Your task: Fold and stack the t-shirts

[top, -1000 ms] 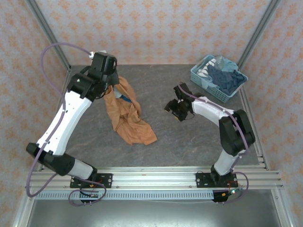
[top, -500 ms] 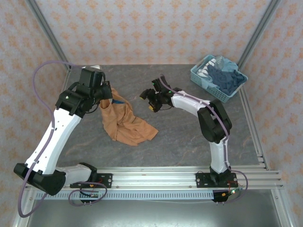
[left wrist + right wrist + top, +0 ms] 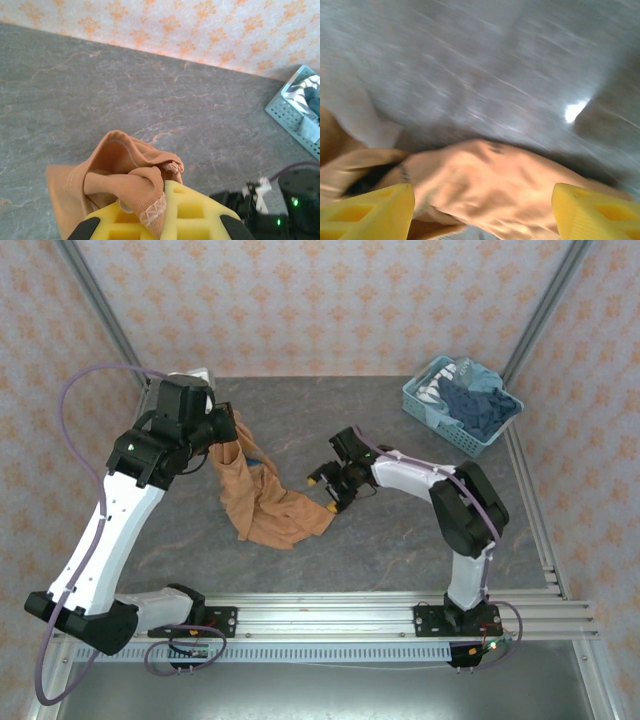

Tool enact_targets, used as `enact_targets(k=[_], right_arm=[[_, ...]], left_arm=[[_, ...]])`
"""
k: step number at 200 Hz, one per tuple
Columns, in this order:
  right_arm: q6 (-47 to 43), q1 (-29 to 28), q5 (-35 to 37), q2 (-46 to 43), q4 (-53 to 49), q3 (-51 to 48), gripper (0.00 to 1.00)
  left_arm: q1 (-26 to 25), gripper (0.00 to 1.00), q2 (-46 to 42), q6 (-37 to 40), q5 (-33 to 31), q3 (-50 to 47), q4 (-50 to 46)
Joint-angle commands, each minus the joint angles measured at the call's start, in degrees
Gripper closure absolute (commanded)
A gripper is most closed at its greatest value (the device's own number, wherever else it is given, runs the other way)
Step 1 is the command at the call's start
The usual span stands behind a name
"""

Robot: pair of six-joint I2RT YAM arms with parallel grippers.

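Looking down from the top camera, I see the left gripper (image 3: 226, 437) clamped on a bunched upper fold of the orange-tan cloth t-shirt (image 3: 268, 505). The shirt hangs from there and spreads in a crumpled heap on the grey stone-patterned table (image 3: 400, 540). My right gripper (image 3: 324, 493) sits low just beside the shirt's right edge with its fingers spread apart. The light-blue plastic lattice basket (image 3: 437, 423) is in the far right corner, well apart from both arms, with dark blue and pale t-shirts (image 3: 478, 405) piled in it. On the left wrist camera, the left gripper (image 3: 157, 212) has its yellow fingers (image 3: 192, 210) pinched on a hemmed fold of the orange-tan shirt (image 3: 125, 165), and the basket (image 3: 291, 117) shows at the right edge. On the right wrist camera the picture is blurred; the right gripper (image 3: 480, 212) is wide open and the orange cloth (image 3: 490, 180) lies between its yellow fingers (image 3: 367, 207), though I cannot tell whether they touch it
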State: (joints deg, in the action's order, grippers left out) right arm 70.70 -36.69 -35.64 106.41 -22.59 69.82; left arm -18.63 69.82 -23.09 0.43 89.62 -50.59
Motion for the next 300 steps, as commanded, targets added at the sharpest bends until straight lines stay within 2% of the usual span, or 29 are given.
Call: enact_targets(k=[1,25,43,65,81,112,144,160,186,221,248,261,283,295,300], right_arm=[[2.94,-1.70,-1.62,-4.72,-7.80,-2.55,0.28],[0.76,-2.33,-1.01,-5.65,-12.11,-3.86,0.29],[-0.03,-2.88,-1.65,-5.07,-11.52,-5.23,0.31],[0.33,-4.96,-2.94,-1.92,-8.22,-5.28,0.42],[1.94,-6.10,-2.60,0.37,-4.72,-5.03,0.57],[-0.65,-4.07,5.03,0.12,-6.88,-2.07,1.00],[-6.89,3.26,15.47,-10.05,-15.43,0.61,1.00],[-10.82,7.64,18.32,-14.23,-20.11,3.00,1.00],[-17.16,15.15,21.64,-20.40,-27.65,7.79,1.00],[-21.88,21.49,23.35,-25.95,-30.67,11.88,1.00],[-23.86,21.81,27.37,-28.40,-31.12,11.99,1.00],[-23.31,21.84,26.56,-28.36,-30.68,9.41,1.00],[-21.80,21.77,23.24,-27.54,-26.09,1.46,1.00],[-21.42,21.79,20.98,-26.15,-22.94,-2.61,1.00],[-21.11,21.81,20.16,-25.16,-22.30,-3.93,1.00]], left_arm=[[0.09,1.00,-0.65,-0.95,0.76,1.69,1.09],[0.08,1.00,-1.05,-0.99,0.87,1.69,0.47],[0.09,1.00,-1.18,-1.01,1.01,1.62,0.05],[0.09,1.00,-1.15,-1.00,1.24,1.26,-0.05],[0.09,1.00,-1.11,-1.08,1.22,1.12,-0.12],[0.09,1.00,-0.65,-1.29,0.32,1.44,-0.47],[0.10,1.00,1.59,-2.43,0.61,5.35,-1.58],[0.17,1.00,3.08,-3.38,0.98,8.19,-1.77],[0.25,1.00,4.16,-5.21,0.48,12.63,-1.40],[1.43,1.00,2.69,-7.23,-0.50,13.93,0.71],[2.80,1.00,0.67,-7.23,-3.86,8.74,2.90],[4.39,1.00,0.46,-9.69,-4.46,4.08,3.76],[7.13,1.00,2.97,-9.25,-5.72,-3.77,4.12],[9.35,0.93,5.27,-8.56,-8.07,-7.58,4.08],[10.65,0.83,6.54,-8.83,-9.19,-8.74,3.40]])
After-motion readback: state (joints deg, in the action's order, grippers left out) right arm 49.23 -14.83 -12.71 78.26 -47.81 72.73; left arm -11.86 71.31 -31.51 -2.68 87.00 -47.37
